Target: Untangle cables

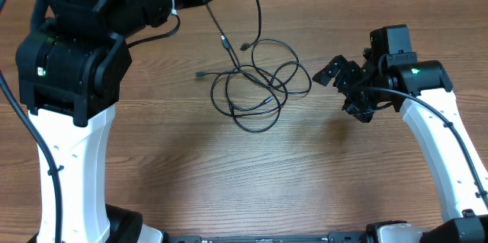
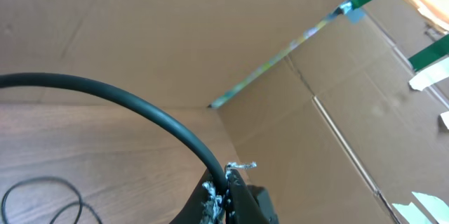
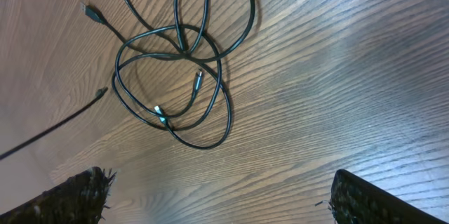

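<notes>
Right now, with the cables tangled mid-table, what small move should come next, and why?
Probably keep the open right tool still and draw the left tool's held cable away from the pile. The left tool is shut on one strand leading from the pile, while the right holds nothing beside it; pulling that strand away should help separate the cables.

Two robot arms flank the desk [image 1: 320, 182]. The left arm [image 1: 72, 83] and right arm [image 1: 438, 132] are white-shelled at the desk's front edge and black-jointed farther in. Each shows a green light [image 1: 415, 71] and trails a thick black cord [image 2: 140, 106]. The right pincer [image 3: 224, 199] wears fuzzy black fingertips [image 3: 77, 196].
</notes>
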